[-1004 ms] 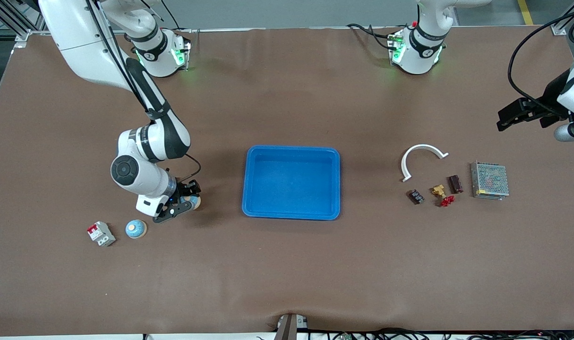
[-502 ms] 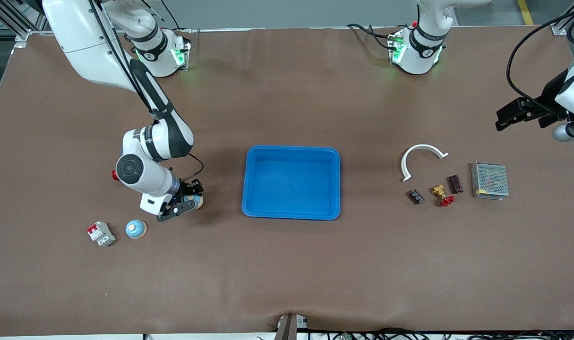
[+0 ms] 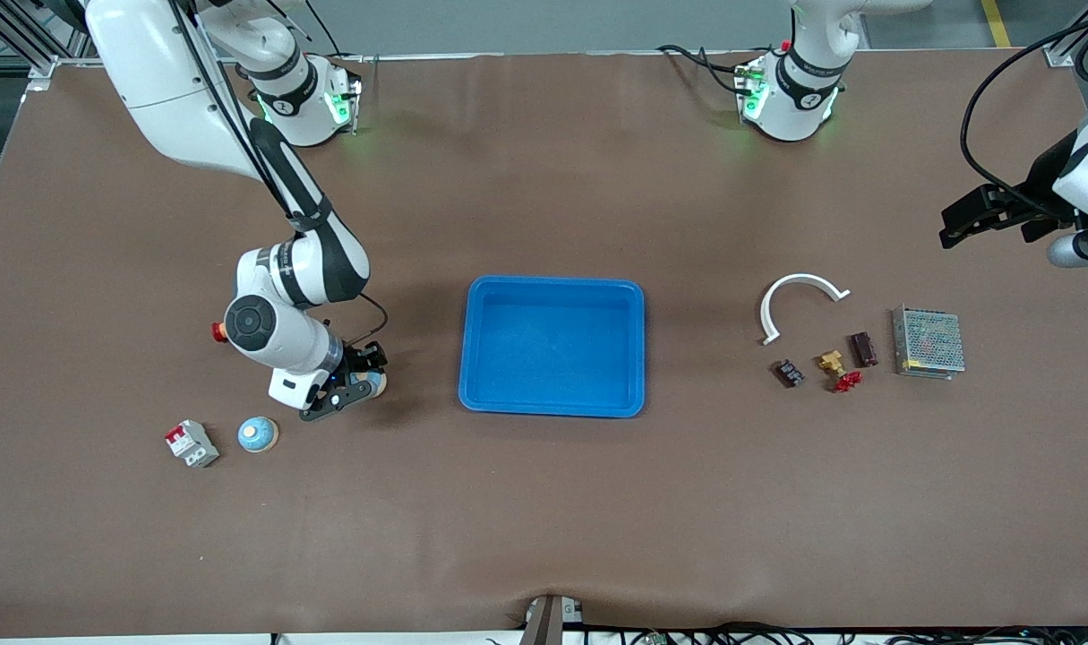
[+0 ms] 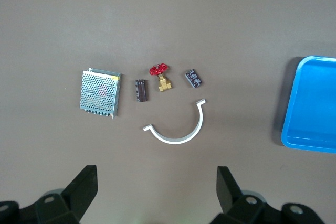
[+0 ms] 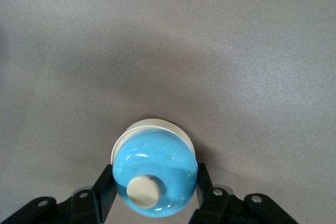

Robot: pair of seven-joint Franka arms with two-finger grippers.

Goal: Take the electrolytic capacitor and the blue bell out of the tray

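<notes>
Two bells: one gripped in the right gripper (image 3: 351,391) jaws beside the blue tray (image 3: 552,408), one (image 3: 258,434) (by a breaker (image 3: 191,443)) on the counter. Left gripper (image 4: 157,192) waits, jaws open.

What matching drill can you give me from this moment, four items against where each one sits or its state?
Items:
1. right end effector
2. left end effector
3. blue tray
4. second bell

Places or states:
A. mid-table, nothing in it
B. open, up over the table at the left arm's end
C. on the table beside the red and white breaker
D. shut on a blue bell

Pairs: 1-D, 2-B, 3-A, 4-C
</notes>
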